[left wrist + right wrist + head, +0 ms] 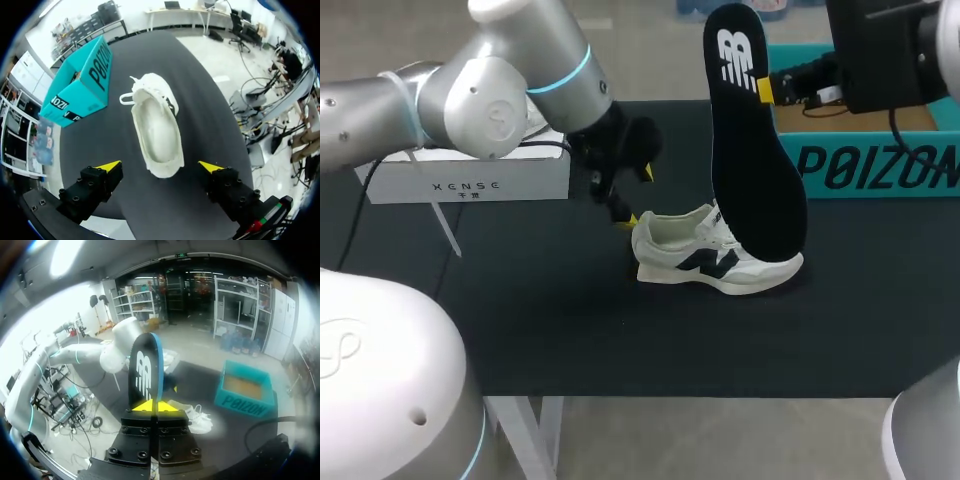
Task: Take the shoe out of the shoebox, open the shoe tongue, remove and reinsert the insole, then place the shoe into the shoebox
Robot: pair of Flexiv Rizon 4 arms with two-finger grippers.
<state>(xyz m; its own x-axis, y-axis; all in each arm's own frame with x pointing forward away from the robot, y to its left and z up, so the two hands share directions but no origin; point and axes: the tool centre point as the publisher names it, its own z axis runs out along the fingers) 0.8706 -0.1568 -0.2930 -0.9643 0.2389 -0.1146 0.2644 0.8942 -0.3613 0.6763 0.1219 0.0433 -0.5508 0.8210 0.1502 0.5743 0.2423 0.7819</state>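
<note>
R end effector [153, 407]: clamped insole [752, 150], upright over shoe [156, 127].
L end effector [159, 166]: spread wide, astride shoe heel.
Shoe: sat on table [550, 320].

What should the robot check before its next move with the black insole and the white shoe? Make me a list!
1. Right pincer shut on the flat black foam insole: ok, held up above the table.
2. White fabric sneaker upright on the black table mat: ok.
3. Sneaker's inside free of anything: ok, the left wrist view shows it bare.
4. Left pincer steadying the heel: not ok, it is open, with a finger off to each side.
5. Tongue pulled back far enough: cannot tell.
6. Teal cardboard shoebox open for later: ok.
</note>
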